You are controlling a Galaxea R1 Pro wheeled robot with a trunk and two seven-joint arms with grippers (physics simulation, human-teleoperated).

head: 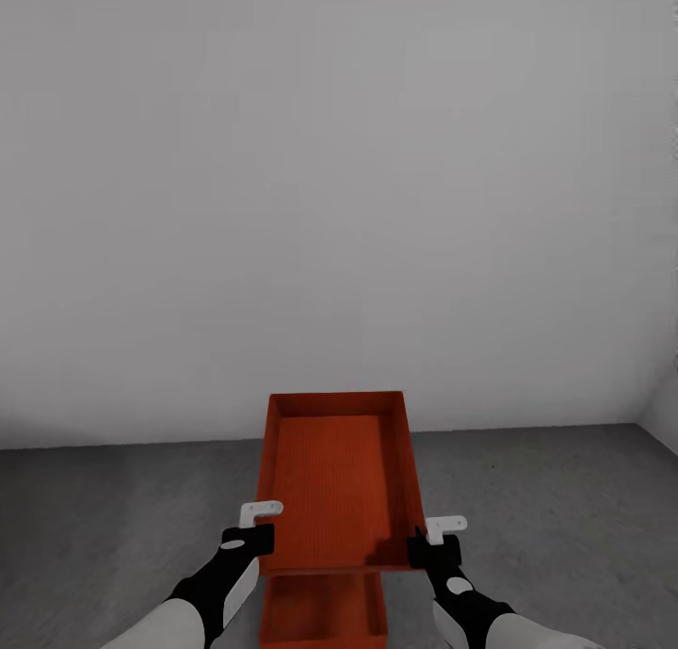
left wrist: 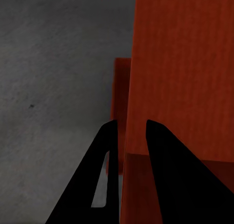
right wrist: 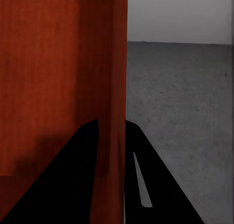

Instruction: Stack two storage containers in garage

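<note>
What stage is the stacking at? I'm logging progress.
Done: the lower container sits on the grey concrete floor by the pale wall. In hand: the left gripper and right gripper pinch the upper container by its side walls, above it. Left: lower and release.

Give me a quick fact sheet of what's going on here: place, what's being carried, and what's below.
place: bare room, pale grey wall, dark grey concrete floor
held item: orange-red open bin, empty
left gripper: fingers astride the bin's left wall
right gripper: fingers astride the bin's right wall
below: second orange-red bin, partly hidden by the held one
</note>
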